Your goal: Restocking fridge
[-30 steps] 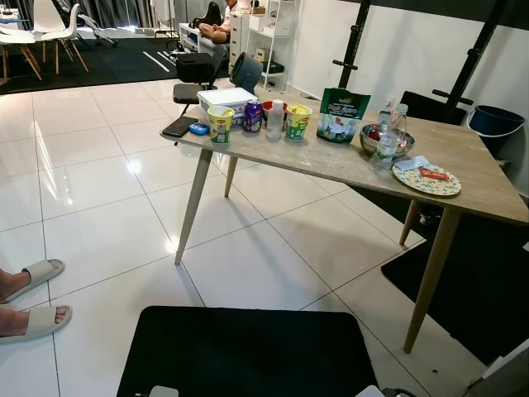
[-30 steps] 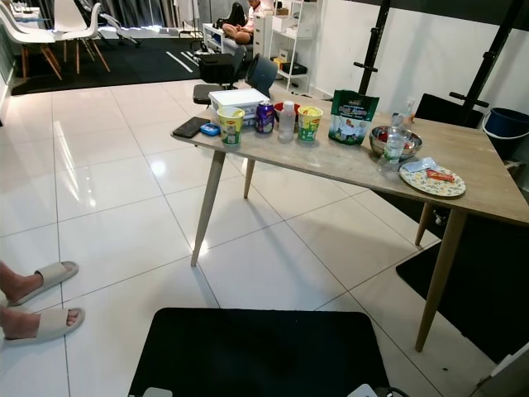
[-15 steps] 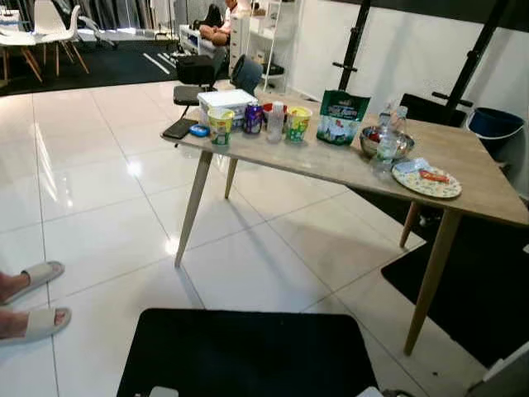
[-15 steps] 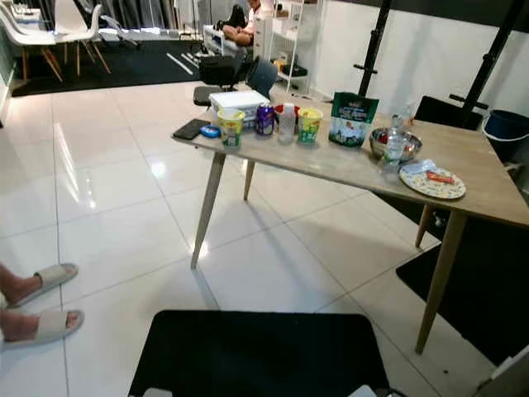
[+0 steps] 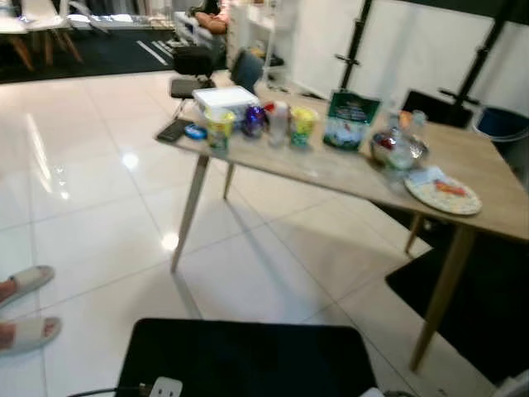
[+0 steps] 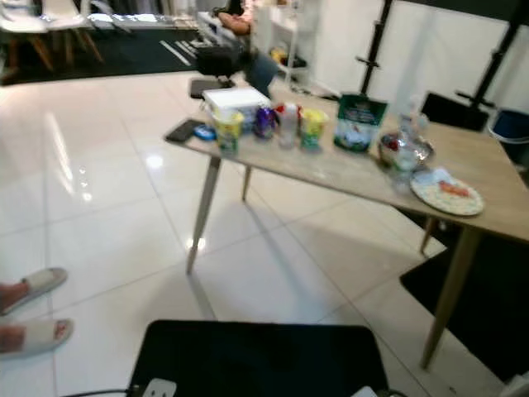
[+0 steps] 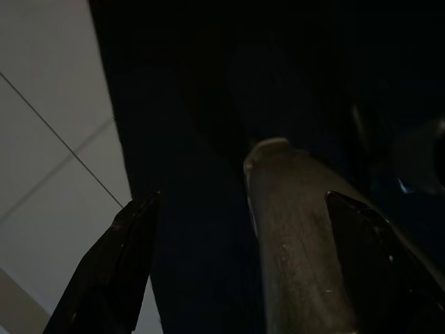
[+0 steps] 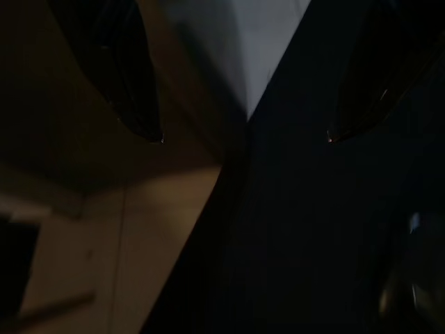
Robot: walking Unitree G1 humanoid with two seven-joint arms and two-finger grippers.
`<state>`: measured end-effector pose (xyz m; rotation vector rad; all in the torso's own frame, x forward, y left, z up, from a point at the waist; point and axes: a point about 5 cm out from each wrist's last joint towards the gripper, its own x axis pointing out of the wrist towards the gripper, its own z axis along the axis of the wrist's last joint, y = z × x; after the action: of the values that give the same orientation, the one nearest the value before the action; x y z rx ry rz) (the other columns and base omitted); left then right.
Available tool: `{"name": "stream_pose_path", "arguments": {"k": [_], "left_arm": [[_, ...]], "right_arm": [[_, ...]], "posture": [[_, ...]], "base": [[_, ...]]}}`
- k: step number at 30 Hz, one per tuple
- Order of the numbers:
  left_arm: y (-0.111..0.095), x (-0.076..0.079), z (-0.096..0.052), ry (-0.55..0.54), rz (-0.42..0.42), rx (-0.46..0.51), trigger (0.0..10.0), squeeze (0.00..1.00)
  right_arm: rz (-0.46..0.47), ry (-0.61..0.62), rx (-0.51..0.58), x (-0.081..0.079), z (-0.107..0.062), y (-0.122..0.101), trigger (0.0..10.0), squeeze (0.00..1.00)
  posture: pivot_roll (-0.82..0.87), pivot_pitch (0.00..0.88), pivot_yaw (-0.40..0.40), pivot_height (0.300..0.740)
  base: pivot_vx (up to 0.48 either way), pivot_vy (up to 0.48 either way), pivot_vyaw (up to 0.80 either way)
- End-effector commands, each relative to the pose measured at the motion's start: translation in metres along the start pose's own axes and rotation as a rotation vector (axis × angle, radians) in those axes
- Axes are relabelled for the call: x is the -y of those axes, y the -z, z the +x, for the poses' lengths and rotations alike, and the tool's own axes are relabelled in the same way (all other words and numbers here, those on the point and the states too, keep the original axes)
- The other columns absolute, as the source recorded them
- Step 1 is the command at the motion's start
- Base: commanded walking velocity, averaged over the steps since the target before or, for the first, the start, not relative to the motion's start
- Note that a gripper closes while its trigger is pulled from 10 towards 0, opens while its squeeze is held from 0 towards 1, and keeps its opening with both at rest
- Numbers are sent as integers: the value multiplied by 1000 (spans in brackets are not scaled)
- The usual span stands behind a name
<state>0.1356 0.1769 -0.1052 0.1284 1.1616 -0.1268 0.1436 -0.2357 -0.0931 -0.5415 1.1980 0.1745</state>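
A wooden table (image 5: 347,169) stands ahead, a little to the right. It holds a white tub (image 5: 225,98), two yellow-green cups (image 5: 219,128), a purple can (image 5: 253,120), a clear jar (image 5: 278,121), a green bag (image 5: 350,121), a metal bowl (image 5: 398,150) and a patterned plate (image 5: 443,192). Both arms hang low, far from the table. My left gripper (image 7: 243,198) is open over the dark top of my base and white tiles. My right gripper (image 8: 243,137) is open too, with nothing between its fingers.
The black top of my base lies above the white tiles right before me, with a white plug block (image 5: 165,387) at its near edge. A person's sandalled feet (image 5: 21,331) are at the left. Behind the table stand an office chair (image 5: 194,70) and a blue bucket (image 5: 498,124).
The whole picture has shifted and blurred, so the camera has moved and dipped slightly. The items on the table and the person's feet stay in place.
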Motion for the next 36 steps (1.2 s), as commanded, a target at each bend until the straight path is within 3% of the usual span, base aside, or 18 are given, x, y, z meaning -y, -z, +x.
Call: {"name": "stream_pose_path", "arguments": {"k": [1, 6, 18, 36], "left_arm": [[15, 7, -1, 25, 1, -58, 10000, 0], [15, 7, -1, 26, 1, -57, 10000, 0], [15, 8, -1, 28, 3, -56, 10000, 0], [16, 9, -1, 30, 3, -57, 10000, 0]], "right_arm": [[3, -17, -12, -6, 0, 4, 10000, 0], [11, -23, -17, -6, 0, 5, 10000, 0], [19, -22, -19, -6, 0, 5, 10000, 0], [16, -19, -3, -4, 0, 4, 10000, 0]], "posture": [[-73, 0, -79, 740], [-72, 0, -80, 740], [-73, 0, -79, 740], [-75, 0, -81, 740]], "base": [[281, 0, 0], [282, 0, -94], [283, 0, -749], [284, 0, 0]]}}
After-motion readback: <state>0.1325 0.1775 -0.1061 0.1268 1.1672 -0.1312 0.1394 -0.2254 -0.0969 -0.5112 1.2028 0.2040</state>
